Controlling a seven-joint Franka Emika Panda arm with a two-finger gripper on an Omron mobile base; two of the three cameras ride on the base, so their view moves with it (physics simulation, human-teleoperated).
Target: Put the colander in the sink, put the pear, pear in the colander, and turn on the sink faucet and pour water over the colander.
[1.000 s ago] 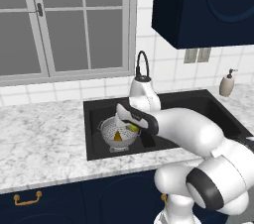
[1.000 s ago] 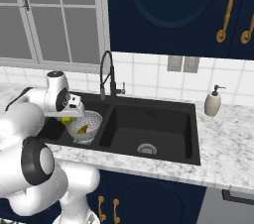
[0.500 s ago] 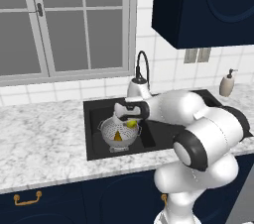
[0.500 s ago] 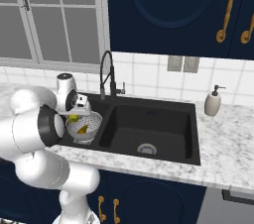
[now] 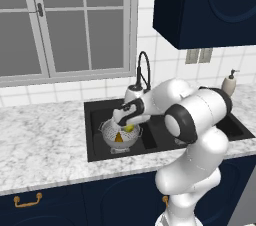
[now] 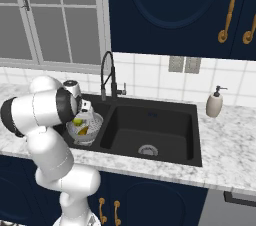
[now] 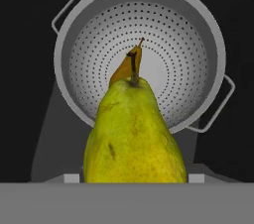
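Note:
The silver colander (image 5: 113, 140) stands in the left basin of the black sink (image 5: 93, 107). A brownish-orange pear (image 5: 119, 138) lies on its bottom. My gripper (image 5: 128, 121) hangs just above the colander, shut on the yellow-green pear (image 5: 130, 128). In the hand view this pear (image 7: 134, 134) looms large in front of the colander (image 7: 94, 29), stem pointing away, with the orange pear (image 7: 123, 72) behind it. From the right, the held pear (image 6: 78, 121) shows over the colander (image 6: 88, 131). The black sink faucet (image 5: 143, 69) rises behind the sink; no water runs.
A beige soap dispenser (image 6: 214, 104) stands on the marble counter (image 5: 45, 140) right of the sink. The right basin (image 6: 150, 130) has a silver drain. Dark cabinets hang above, and a window is behind the counter at the left.
The arm's elbow and upper links have swung round and upward. The hand with the yellow-green pear has stayed over the colander, shifting only slightly.

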